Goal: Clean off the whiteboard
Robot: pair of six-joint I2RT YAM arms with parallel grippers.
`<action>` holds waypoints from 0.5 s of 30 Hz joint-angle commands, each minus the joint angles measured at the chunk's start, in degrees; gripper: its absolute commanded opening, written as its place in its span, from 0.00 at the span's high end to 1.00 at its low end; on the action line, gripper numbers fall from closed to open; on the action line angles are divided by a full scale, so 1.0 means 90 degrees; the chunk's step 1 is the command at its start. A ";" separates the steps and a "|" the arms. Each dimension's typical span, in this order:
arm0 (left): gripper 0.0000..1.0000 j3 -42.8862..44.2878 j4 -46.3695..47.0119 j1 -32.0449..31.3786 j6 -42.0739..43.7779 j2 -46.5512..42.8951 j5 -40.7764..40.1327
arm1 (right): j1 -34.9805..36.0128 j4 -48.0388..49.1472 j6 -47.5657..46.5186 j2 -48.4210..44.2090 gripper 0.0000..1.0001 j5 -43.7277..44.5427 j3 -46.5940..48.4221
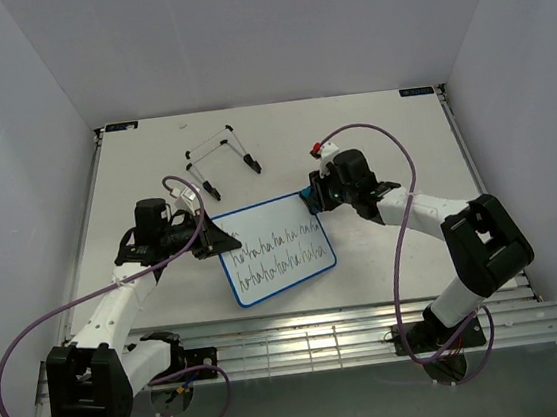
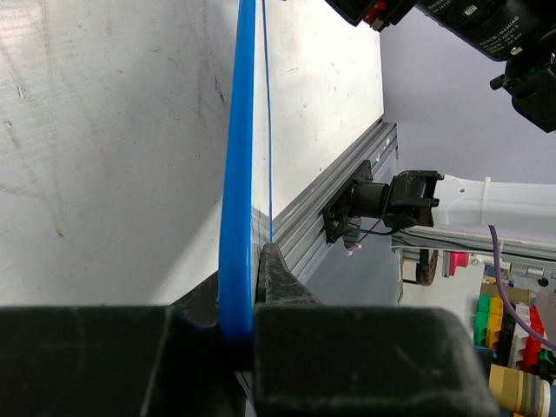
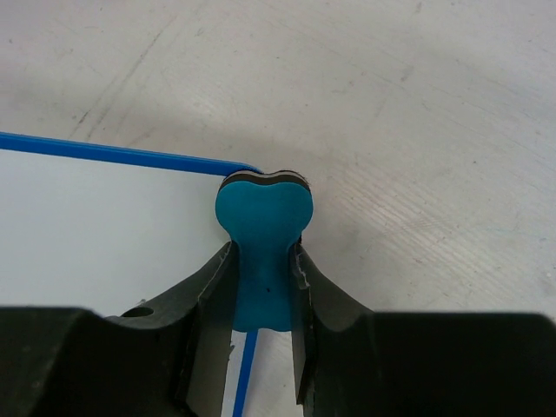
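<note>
The whiteboard (image 1: 284, 276) is held tilted off the tabletop (image 1: 401, 134), two scribbled rows on it. The left gripper (image 2: 248, 291) is clenched on its blue left edge; if that pinch slips, wiping may shove the board. The right gripper (image 3: 261, 254) grasps the eraser (image 3: 263, 213) at the far corner, where it could snag the frame

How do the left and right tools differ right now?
The left tool is shut on the whiteboard, pinching its blue frame; the right tool is shut on the eraser. The left tool sits at the whiteboard's left edge, the right tool at its far right corner. Both are shut on something blue.
</note>
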 commanded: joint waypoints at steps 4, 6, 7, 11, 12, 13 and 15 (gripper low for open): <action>1.00 0.0259 0.0491 -0.0229 0.0818 -0.0192 0.0783 | 0.0911 -0.0720 0.0299 -0.0286 0.74 -0.1051 -0.0147; 1.00 0.0250 0.0598 -0.0248 0.0760 -0.0260 0.0724 | 0.1388 -0.0653 0.0446 -0.0385 0.74 -0.0924 -0.0206; 1.00 0.0240 0.0637 -0.0248 0.0711 -0.0290 0.0695 | 0.1566 -0.0633 0.0602 -0.0472 0.74 -0.0875 -0.0225; 1.00 0.0220 0.0804 -0.0297 0.0584 -0.0290 0.0617 | 0.2474 -0.0477 0.1070 -0.0609 0.74 -0.0427 -0.0128; 1.00 0.0220 0.0823 -0.0307 0.0584 -0.0280 0.0597 | 0.2717 -0.0370 0.1178 -0.0629 0.74 -0.0377 -0.0118; 1.00 0.0230 0.0833 -0.0307 0.0574 -0.0261 0.0588 | 0.2807 -0.0321 0.1267 -0.0648 0.74 -0.0328 -0.0118; 1.00 0.0230 0.0882 -0.0307 0.0545 -0.0270 0.0558 | 0.2857 -0.0281 0.1472 -0.0658 0.74 -0.0007 -0.0273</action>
